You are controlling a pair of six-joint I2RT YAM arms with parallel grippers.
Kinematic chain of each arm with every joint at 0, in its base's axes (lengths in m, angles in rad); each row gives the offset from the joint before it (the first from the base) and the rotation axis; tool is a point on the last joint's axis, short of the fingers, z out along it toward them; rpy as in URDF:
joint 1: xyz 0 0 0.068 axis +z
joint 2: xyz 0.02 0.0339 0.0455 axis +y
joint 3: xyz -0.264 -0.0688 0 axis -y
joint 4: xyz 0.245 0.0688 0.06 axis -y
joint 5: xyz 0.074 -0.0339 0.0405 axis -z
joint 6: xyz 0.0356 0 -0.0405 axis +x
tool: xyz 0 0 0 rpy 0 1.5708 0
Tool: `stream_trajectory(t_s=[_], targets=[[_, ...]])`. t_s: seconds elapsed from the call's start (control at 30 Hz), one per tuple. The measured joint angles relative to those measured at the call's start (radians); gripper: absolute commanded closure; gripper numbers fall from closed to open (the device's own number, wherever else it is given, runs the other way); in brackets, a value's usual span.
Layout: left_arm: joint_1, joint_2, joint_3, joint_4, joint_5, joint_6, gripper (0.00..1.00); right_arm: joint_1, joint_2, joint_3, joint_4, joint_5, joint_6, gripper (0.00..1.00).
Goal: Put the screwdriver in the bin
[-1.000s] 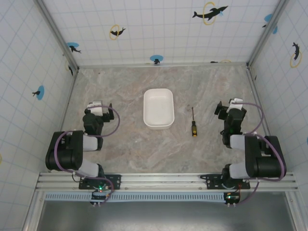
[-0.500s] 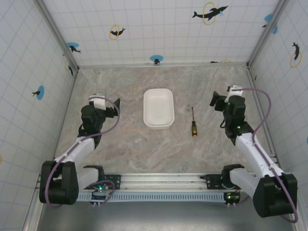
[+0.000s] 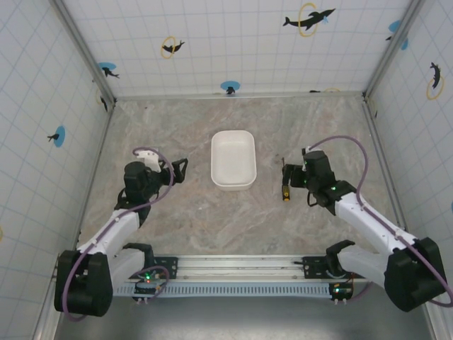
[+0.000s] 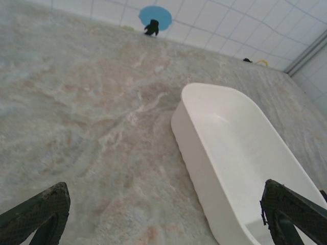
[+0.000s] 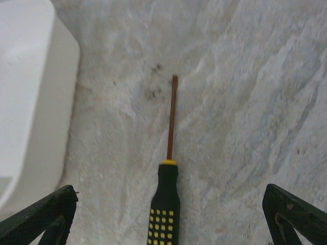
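Right gripper (image 3: pixel 291 177), overhead: my jaws wide, above the screwdriver (image 3: pixel 285 185) lying mid-table, just right of the bin (image 3: pixel 233 185). Left gripper (image 3: pixel 177 168): jaws wide, left of bin. Right wrist: screwdriver flat between my spread jaws, tip toward the far edge.

No legible text, number, brand name or label appears on any surface. The only markings are pictorial. The tiled walls (image 3: pixel 212 49) carry stickers of dark sea-animal silhouettes, some on a blue disc (image 3: pixel 228 86) and some inside a yellow ring (image 3: pixel 308 19); none bears lettering. The screwdriver (image 5: pixel 164 199) has a grid of yellow dots on its black handle, without characters.
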Motion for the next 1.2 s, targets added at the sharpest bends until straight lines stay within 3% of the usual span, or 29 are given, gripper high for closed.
stream_trajectory(t_s=[0.33, 1.2], targets=[[-0.076, 0.066, -0.029, 0.011, 0.038, -0.08, 0.02, 0.071, 0.154, 0.0, -0.047, -0.005, 0.033, 0.13], [-0.104, 0.077, -0.027, 0.014, 0.029, -0.085, 0.02, 0.133, 0.335, 0.066, -0.052, 0.033, 0.047, 0.51]])
